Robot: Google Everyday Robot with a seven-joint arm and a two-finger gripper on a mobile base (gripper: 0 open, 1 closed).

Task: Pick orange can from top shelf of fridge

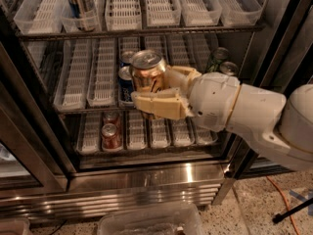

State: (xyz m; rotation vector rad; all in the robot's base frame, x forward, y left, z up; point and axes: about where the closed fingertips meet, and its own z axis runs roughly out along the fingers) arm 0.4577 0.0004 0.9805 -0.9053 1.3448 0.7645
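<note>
Gripper (154, 88) is mid-frame, out in front of the fridge's (146, 180) middle rack. Its fingers are clamped on the orange can (147, 75), one cream finger across the lower front and the other behind on the right; can upright, silver top showing. The can is below the top shelf (146, 32), which spans the top of the frame with a tall slim can (80, 4) at upper left. Blue cans (125, 80) sit just behind the held can, red cans (110, 133) lower left of centre, and what look like green cans (220, 62) at right, dimly lit.
</note>
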